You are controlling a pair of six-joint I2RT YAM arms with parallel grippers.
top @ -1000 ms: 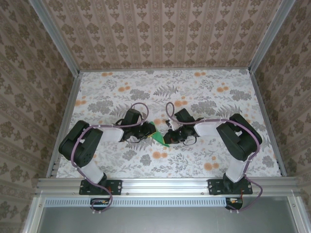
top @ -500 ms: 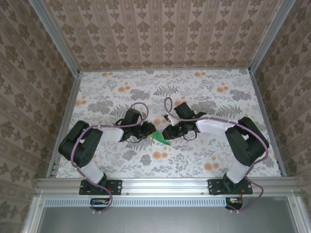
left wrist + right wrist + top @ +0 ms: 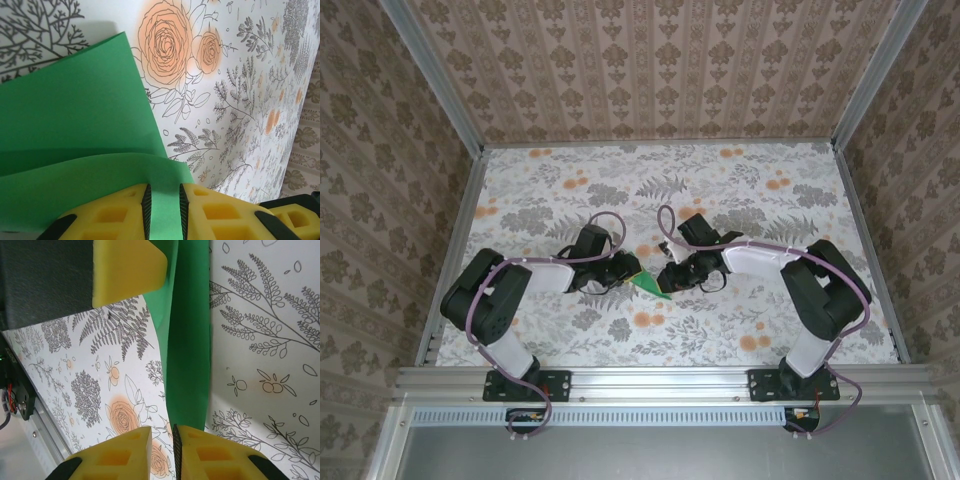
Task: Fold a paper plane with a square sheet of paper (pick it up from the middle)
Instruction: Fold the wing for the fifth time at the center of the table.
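The square sheet of paper is bright green and partly folded, lying on the flowered table between both arms. In the left wrist view, a curled-over flap of the paper runs in between the yellow fingers, and my left gripper is part open around it. My left gripper meets the paper's left end in the top view. My right gripper sits at its right end. In the right wrist view, the paper stretches away beyond the right finger. My right gripper is narrowly open, with just table in the gap.
The flowered table is fenced by patterned walls with metal rails at the left, right and back. A yellow finger of the left gripper hangs at the top left of the right wrist view, close over the paper.
The right arm's elbow has swung outward to the right and its gripper has risen slightly at the paper's right end. The left arm and the paper have stayed put.
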